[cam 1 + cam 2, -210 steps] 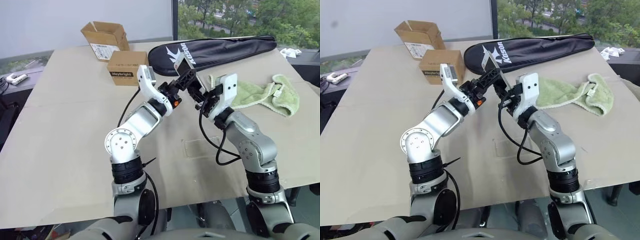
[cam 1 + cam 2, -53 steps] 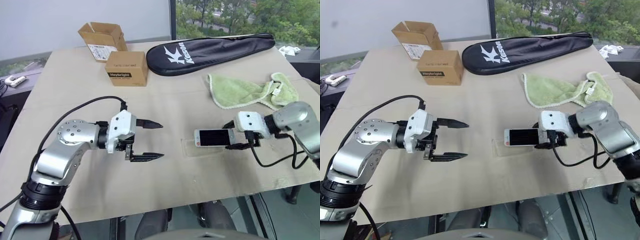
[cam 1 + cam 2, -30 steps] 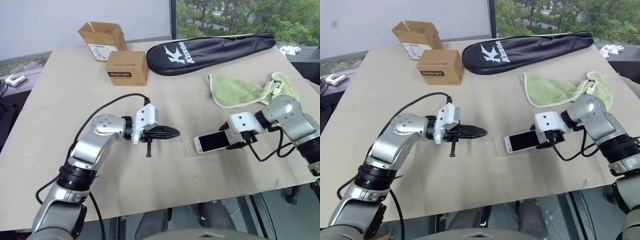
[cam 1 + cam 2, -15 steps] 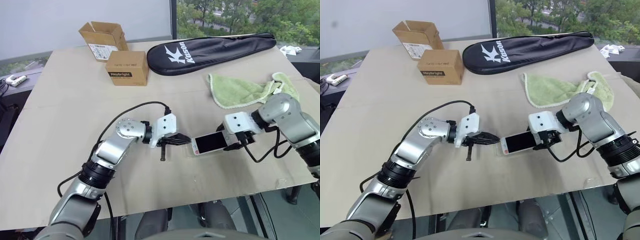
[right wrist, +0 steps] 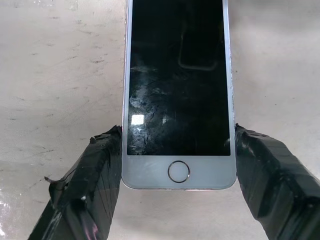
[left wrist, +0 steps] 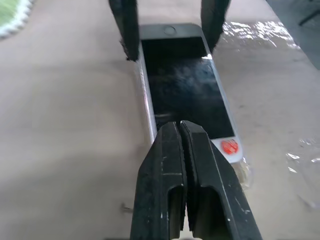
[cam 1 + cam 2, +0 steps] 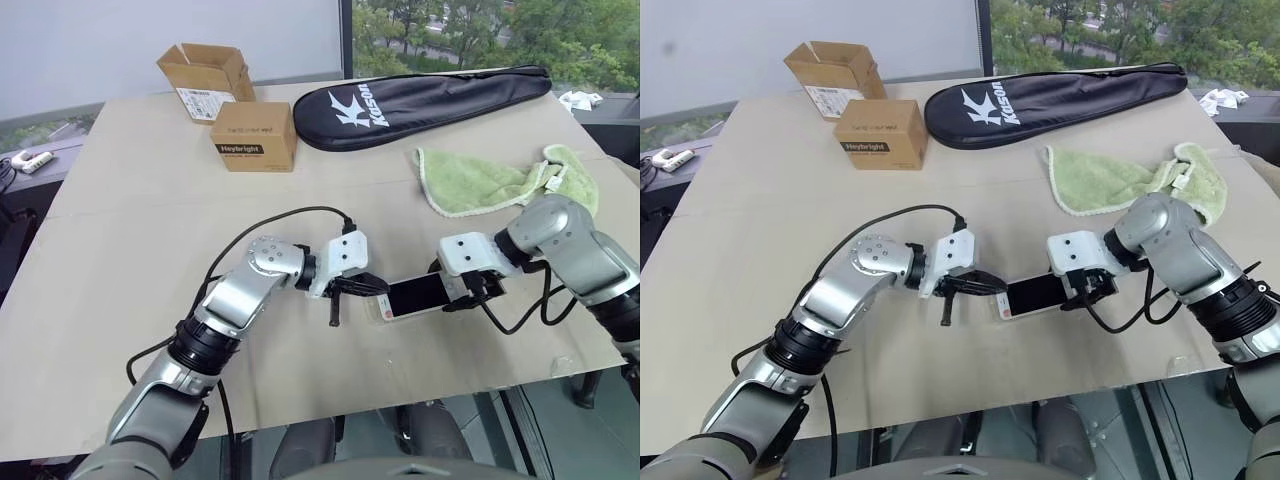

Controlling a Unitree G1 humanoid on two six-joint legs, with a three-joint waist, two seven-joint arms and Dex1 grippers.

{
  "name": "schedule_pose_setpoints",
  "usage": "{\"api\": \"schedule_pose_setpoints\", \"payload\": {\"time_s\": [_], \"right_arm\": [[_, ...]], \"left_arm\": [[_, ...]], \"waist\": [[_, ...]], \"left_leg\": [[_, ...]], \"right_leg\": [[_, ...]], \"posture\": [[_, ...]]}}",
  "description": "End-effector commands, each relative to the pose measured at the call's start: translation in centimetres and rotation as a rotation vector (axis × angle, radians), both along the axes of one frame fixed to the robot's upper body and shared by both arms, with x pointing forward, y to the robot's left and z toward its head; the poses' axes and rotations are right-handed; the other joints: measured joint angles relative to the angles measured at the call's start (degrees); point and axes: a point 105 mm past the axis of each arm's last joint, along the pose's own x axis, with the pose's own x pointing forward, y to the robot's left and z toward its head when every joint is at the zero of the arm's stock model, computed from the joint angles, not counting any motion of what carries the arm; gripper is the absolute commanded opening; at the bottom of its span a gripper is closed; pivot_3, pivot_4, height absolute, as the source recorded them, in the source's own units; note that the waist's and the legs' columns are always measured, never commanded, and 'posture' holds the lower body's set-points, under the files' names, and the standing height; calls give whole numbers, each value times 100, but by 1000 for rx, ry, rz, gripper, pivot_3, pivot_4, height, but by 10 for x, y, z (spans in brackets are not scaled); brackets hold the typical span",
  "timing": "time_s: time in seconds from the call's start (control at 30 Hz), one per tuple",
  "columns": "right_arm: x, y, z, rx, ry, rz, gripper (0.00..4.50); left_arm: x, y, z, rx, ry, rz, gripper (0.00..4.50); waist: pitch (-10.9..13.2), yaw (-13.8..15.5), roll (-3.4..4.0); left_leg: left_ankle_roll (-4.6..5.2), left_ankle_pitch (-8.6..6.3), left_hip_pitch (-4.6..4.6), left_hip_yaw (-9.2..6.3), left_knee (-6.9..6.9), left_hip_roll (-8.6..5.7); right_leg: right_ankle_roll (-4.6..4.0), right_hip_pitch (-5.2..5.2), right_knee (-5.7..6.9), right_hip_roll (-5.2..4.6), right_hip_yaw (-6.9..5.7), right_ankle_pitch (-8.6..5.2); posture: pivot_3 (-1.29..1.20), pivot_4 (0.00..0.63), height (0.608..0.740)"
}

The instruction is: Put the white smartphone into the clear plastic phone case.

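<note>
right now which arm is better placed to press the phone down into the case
Left, probably: the left gripper is shut, its tips over the phone's marked end. The right gripper clamps the home-button end, so it is busy.

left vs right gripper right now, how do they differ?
The left gripper is shut with nothing between its fingers; the right gripper holds the white smartphone across its width. The left's tips sit over the phone's end with the red mark; the right grips the home-button end. Both meet at the same phone, low over the table.
</note>
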Motion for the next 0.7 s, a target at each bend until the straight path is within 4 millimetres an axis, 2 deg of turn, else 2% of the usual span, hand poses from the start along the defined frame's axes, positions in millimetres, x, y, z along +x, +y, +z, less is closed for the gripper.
{"api": "schedule_pose_setpoints", "payload": {"time_s": [0.03,0.53,0.7], "right_arm": [[-3,4,3,-7,-11,26,2909],[-6,10,3,17,12,17,2909],[-9,11,1,25,38,2,2909]], "left_arm": [[-4,-3,8,16,-14,-28,76],[-2,3,-12,149,120,97,76],[-7,4,-19,192,155,116,76]], "waist": [[0,0,0],[0,-6,0],[-1,-2,-1]], "left_leg": [[0,0,0,0,0,0],[0,0,2,0,2,0],[0,0,2,0,3,0]], "right_leg": [[0,0,0,0,0,0],[0,0,5,1,0,0],[0,1,6,1,0,0]], "posture": [[0,150,740],[0,150,740],[0,150,740]]}}
